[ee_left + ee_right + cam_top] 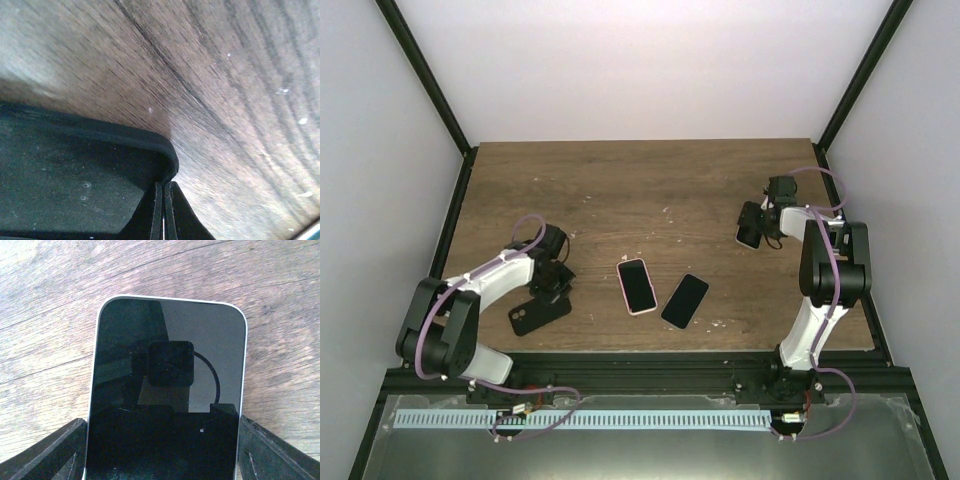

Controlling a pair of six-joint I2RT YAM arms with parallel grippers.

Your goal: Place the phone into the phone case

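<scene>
Presently holding the phone [170, 325] in the right gripper [760, 226], fingers [47, 452] spread wide and pressed against its two long edges, over the far right of the table [650, 180]. Dark glass turned to the wrist camera, long axis in line with the gripper, free rounded end pointing away from the wrist. Pinching the rim of the black phone case [535, 317] with the left gripper [163, 187], tips fully together at a corner. Lying flat at the near left, long axis slanting near-left to far-right. Also lying between the arms: pink-cased phone [637, 286] and dark phone [685, 300], side by side.
</scene>
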